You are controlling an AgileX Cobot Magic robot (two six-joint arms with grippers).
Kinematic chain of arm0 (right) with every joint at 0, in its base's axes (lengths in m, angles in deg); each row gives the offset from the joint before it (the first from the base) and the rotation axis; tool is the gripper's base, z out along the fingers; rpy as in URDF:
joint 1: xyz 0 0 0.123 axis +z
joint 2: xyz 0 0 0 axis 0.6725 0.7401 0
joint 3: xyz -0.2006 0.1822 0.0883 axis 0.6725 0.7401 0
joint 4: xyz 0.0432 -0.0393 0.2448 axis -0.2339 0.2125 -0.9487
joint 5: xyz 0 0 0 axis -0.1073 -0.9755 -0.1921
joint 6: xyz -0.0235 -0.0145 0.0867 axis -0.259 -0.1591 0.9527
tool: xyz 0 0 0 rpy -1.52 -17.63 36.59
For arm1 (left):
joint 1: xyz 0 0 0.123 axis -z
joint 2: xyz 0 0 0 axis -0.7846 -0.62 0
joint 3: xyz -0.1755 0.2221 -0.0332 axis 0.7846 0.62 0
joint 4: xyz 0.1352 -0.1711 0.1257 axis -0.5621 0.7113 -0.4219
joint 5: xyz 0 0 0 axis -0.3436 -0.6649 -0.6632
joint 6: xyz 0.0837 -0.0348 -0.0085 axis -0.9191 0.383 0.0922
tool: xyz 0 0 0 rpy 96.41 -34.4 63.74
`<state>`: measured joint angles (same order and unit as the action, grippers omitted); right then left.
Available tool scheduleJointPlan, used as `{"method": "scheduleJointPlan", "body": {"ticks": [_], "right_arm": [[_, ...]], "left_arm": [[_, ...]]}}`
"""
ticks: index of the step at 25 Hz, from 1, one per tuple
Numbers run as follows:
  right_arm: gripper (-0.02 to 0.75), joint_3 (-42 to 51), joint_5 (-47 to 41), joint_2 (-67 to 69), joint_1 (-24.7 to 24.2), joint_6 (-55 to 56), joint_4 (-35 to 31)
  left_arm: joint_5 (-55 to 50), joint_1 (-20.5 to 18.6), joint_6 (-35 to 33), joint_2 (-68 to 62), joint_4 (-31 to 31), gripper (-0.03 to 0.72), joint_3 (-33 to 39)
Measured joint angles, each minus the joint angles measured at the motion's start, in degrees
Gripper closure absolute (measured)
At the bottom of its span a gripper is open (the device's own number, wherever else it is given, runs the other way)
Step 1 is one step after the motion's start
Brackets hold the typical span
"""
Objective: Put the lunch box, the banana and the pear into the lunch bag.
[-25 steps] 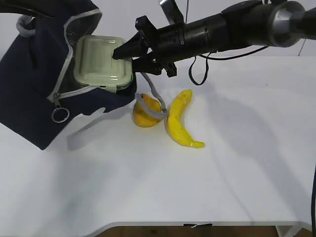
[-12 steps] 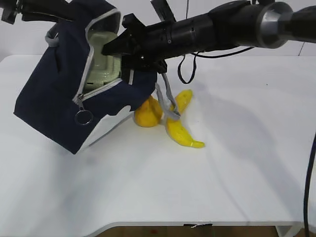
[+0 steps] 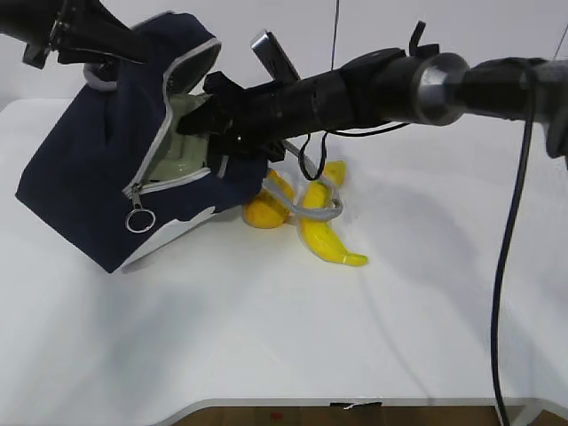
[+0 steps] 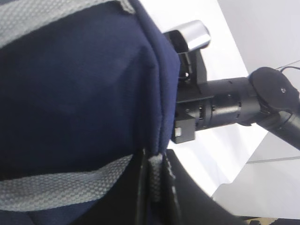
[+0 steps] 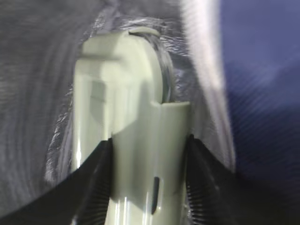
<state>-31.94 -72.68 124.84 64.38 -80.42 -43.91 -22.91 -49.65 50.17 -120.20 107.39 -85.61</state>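
Exterior view: lunch bag (image 3: 89,186), navy w/ white lower panel, tilted at upper left of frame, mouth open toward center, zipper ring (image 3: 139,221) hanging at its front. Left gripper (image 3: 75,40) at top left corner holds bag up by its grey handle (image 3: 98,78). Right arm reaches in from the right; right gripper (image 3: 202,120) sits in the bag mouth, green lid of lunch box (image 3: 177,142) just visible inside. Pear (image 3: 264,211) and banana (image 3: 324,232) lie on tabletop (image 3: 293,337) at center, touching, a loose grey strap (image 3: 312,204) draped over both.
Left wrist view: mostly bag fabric (image 4: 79,84), left gripper (image 4: 157,187) pinched shut on handle webbing (image 4: 154,180).
Right wrist view: inside silvery lining (image 5: 42,93), right gripper (image 5: 149,176) clamped on lunch box (image 5: 140,140) end, a finger on each side.
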Motion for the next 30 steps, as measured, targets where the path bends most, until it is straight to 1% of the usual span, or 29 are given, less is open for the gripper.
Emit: {"method": "scheduleJointPlan", "body": {"ticks": [3, 9, 14, 18, 21, 27, 30], "right_arm": [[0.39, -2.21, 0.0, 2.35, 0.18, 0.0, -0.51], [0.388, -2.63, 0.47, 2.9, 0.27, 0.0, 0.27], [0.358, -2.71, 0.86, 2.9, 0.27, 0.89, 4.04], [0.353, -2.71, 0.55, 2.9, 0.27, 2.79, 9.55], [0.353, -2.71, 0.08, 2.9, 0.27, 3.36, 11.8], [0.35, -2.71, -0.04, 2.9, 0.27, 4.84, 13.55], [0.328, -2.85, -0.04, 2.9, 0.27, 5.05, 13.69]], "left_arm": [[0.0, 0.0, -0.32, -1.6, 0.0, 0.664, -0.09], [0.14, 0.0, -0.8, -3.09, 0.12, 0.664, -0.09], [0.4, 0.0, -0.8, -3.44, 0.59, 0.665, -0.09], [0.75, 0.0, -0.8, -3.44, 0.88, 0.665, -0.09], [0.97, 0.0, -0.8, -3.44, 0.88, 0.665, -0.09], [1.14, 0.0, -0.83, -3.44, 0.88, 0.665, -0.09], [1.24, 0.0, -0.83, -3.44, 0.88, 0.665, -0.09]]}}
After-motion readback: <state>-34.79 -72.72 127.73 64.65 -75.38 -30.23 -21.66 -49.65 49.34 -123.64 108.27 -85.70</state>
